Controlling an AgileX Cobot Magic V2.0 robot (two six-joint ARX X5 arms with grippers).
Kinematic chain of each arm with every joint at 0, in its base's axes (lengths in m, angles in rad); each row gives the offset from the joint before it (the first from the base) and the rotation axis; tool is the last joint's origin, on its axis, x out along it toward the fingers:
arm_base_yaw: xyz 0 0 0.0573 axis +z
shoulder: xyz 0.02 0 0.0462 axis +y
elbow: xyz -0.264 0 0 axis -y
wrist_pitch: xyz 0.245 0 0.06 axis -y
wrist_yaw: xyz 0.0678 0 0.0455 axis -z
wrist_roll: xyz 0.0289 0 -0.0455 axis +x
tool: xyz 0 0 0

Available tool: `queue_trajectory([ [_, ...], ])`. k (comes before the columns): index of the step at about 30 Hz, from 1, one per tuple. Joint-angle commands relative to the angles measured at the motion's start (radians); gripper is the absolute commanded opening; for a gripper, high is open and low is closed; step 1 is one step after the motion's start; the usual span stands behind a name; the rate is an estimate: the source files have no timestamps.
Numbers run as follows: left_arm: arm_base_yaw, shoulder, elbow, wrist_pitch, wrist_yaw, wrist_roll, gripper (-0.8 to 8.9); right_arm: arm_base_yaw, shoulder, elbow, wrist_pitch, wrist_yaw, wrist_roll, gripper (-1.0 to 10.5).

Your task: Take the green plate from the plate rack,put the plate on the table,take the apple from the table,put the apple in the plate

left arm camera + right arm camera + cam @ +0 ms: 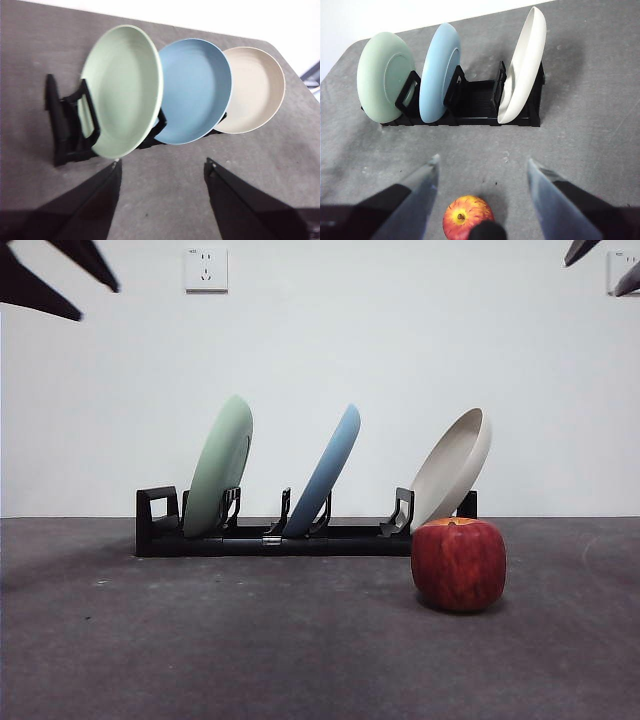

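Note:
The green plate [219, 465] leans in the leftmost slot of the black plate rack [270, 538], seen also as the green plate [122, 90] and the green plate [382, 75]. On the table [250, 640] in front of the rack's right end sits the red apple [458, 563], also the apple [466, 217]. My left gripper [162, 167] hangs open above the table, short of the green plate. The right gripper [482, 167] is open too, high over the apple. Both arms show in the front view only as dark tips at the top corners.
A light blue plate [325, 472] stands in the rack's middle slot and a cream-white plate [452, 468] leans at its right end. A white wall with a socket [206, 269] rises behind the table.

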Motion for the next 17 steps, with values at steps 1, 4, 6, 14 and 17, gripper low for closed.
queue_trajectory([
  [1,-0.025,0.100,0.087,-0.023,0.006,0.014,2.83,-0.001,0.002,0.005,0.005,-0.002,-0.016,3.2],
  [4,-0.060,0.262,0.261,-0.080,0.005,0.031,2.83,-0.001,0.002,0.005,0.005,-0.002,-0.016,3.2],
  [6,-0.082,0.371,0.381,-0.116,0.004,0.037,2.83,-0.001,0.002,0.005,0.004,-0.002,-0.015,3.2],
  [14,-0.135,0.650,0.592,-0.094,-0.055,0.036,2.83,0.003,0.002,0.005,-0.010,-0.002,-0.016,3.2],
  [17,-0.142,0.684,0.592,-0.089,-0.056,0.037,2.83,0.003,0.003,0.005,-0.031,-0.001,-0.016,3.2],
])
